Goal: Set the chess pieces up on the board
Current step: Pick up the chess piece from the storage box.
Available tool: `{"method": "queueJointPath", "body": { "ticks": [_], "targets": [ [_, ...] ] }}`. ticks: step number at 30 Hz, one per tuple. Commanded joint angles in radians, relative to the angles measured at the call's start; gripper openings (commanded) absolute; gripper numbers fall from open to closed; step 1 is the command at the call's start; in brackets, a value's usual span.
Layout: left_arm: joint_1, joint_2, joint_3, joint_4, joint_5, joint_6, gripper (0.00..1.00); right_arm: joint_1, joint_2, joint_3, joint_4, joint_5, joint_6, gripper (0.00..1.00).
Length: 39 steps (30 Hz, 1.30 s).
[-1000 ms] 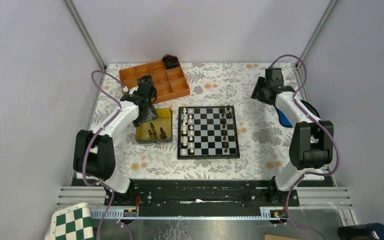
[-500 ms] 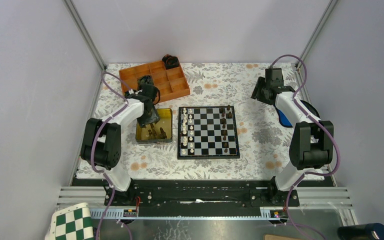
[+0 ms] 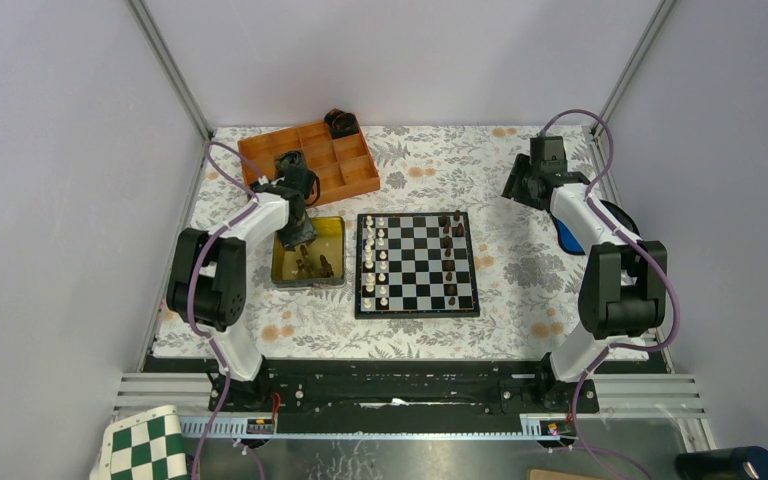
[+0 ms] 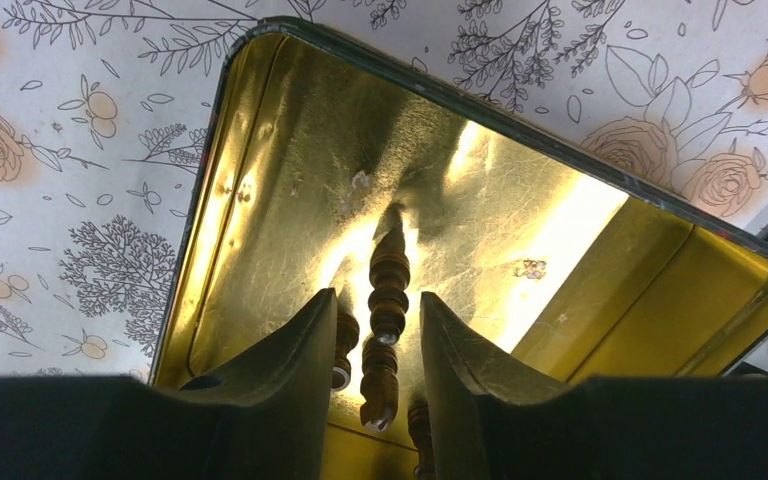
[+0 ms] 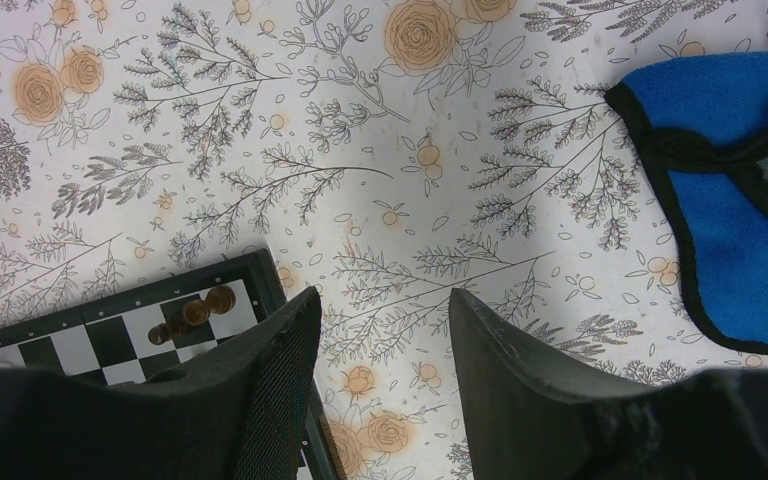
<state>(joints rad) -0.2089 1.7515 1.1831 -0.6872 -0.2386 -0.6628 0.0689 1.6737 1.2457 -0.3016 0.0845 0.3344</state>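
The board (image 3: pixel 417 300) lies mid-table, with white chess pieces (image 3: pixel 374 258) down its left columns and dark ones (image 3: pixel 450 245) down its right. Left of it, a gold tin (image 3: pixel 332 232) holds loose dark brown pieces (image 3: pixel 312 265). My left gripper (image 3: pixel 300 240) is lowered into the tin. In the left wrist view the left gripper (image 4: pixel 377 296) is open but narrow, its jaws either side of two lying brown pieces (image 4: pixel 388 290), with slim gaps. My right gripper (image 5: pixel 384 295) is open over the floral cloth, nothing in it, beside the board's corner (image 5: pixel 250 268).
An orange compartment tray (image 3: pixel 350 178) with black coiled objects (image 3: pixel 340 122) stands at the back left. A blue cloth (image 5: pixel 730 200) lies at the right edge. A green-and-white checkered sheet (image 3: pixel 145 445) sits off the table at the near left.
My left gripper has dropped lower into the gold tin and its jaws have narrowed around the brown pieces. The right arm has not moved.
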Motion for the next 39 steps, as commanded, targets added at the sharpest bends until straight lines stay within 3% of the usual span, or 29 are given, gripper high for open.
{"method": "queueJointPath", "body": {
  "ticks": [1,9,22,39],
  "targets": [
    [0.012,0.023,0.031,0.032,0.002,0.019,0.4,-0.004,0.007,0.024,0.019,-0.006,-0.008,0.57],
    [0.014,0.033,0.023,0.036,0.013,0.022,0.33,-0.003,0.008,0.023,0.019,-0.005,-0.008,0.56],
    [0.016,-0.012,-0.004,0.037,0.009,0.029,0.02,-0.004,0.002,0.017,0.019,-0.002,-0.008,0.56],
    [0.014,-0.175,0.036,-0.058,0.004,0.072,0.0,-0.004,-0.011,0.021,0.022,0.005,0.0,0.56]
  ]
}}
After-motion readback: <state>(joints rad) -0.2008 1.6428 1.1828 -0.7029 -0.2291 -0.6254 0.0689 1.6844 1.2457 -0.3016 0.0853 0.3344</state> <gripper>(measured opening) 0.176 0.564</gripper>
